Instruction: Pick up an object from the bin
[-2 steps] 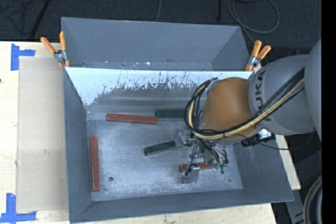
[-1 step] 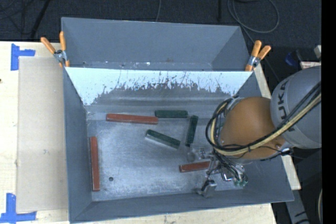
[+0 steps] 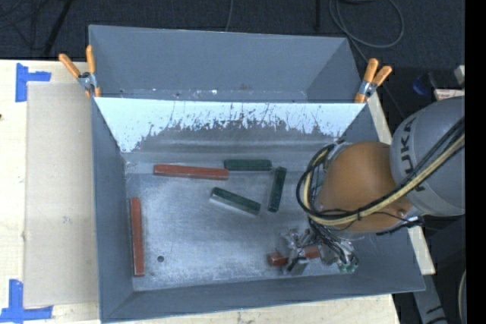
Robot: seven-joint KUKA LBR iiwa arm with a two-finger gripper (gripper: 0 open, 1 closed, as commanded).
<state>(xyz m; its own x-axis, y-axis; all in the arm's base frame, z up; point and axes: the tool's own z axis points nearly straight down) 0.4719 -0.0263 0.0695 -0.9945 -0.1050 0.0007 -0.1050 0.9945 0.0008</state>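
Observation:
My gripper (image 3: 302, 251) is low in the bin's front right corner, under the orange wrist cover. A short red-brown block (image 3: 278, 260) lies on the floor right against its left side; whether it is gripped is hidden. Nearest to it otherwise are two dark green blocks: one (image 3: 276, 189) stands lengthwise just behind it, the other (image 3: 235, 201) lies slanted near the middle of the floor.
A third dark green block (image 3: 247, 165) and a long red stick (image 3: 190, 171) lie further back. Another long red stick (image 3: 137, 236) runs along the left wall. The arm and its cables cover the bin's right side.

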